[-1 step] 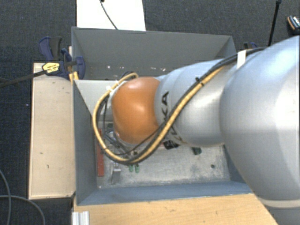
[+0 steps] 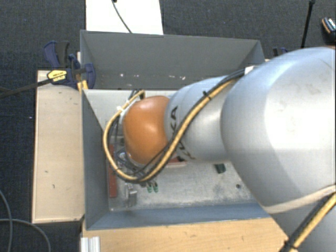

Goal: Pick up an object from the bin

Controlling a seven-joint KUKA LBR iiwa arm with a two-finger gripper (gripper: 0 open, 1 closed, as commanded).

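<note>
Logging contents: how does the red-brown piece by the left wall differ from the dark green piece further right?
The red-brown piece is long and narrow, the dark green piece small and stubby. The red-brown piece is partly hidden by the arm; the dark green piece lies uncovered. Both rest on the bin floor.

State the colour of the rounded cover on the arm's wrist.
Orange; the cover shows best in the camera view.
</note>
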